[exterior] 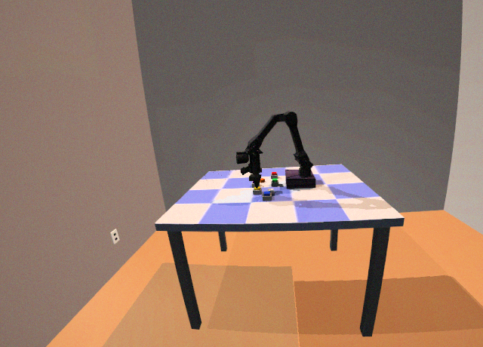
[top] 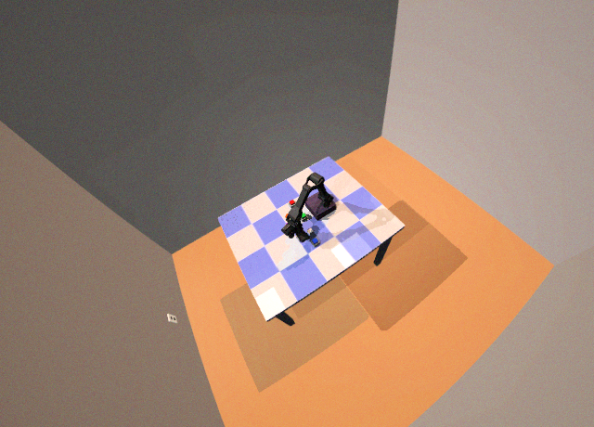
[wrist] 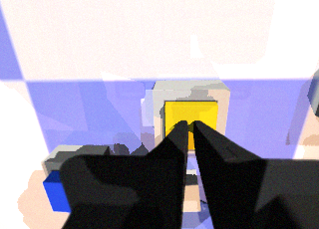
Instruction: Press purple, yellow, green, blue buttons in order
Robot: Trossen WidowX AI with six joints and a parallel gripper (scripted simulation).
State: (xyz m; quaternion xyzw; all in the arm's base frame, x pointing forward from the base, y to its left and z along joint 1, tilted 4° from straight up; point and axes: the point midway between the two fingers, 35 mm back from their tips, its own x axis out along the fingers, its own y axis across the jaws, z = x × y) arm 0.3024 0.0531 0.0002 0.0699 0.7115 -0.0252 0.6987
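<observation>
My gripper (top: 303,239) (exterior: 256,186) (wrist: 189,126) is shut and empty, pointing down. Its tips overlap the lower middle of the yellow button's cap (exterior: 256,188) (wrist: 191,111) in the wrist view and are at or just above it; contact is not clear. The blue button (top: 315,240) (exterior: 266,193) (wrist: 56,191) is at the lower left in the wrist view, partly behind a finger. The green button (top: 303,215) (exterior: 274,179) stands between the gripper and the arm's base. No purple cap can be made out.
A red button (top: 291,202) (exterior: 274,173) is farther back. An orange cap (top: 287,215) (exterior: 262,179) shows behind the arm. A small pale object (exterior: 271,191) lies by the blue button. A dark housing (wrist: 316,95) is cut off at the wrist view's right edge.
</observation>
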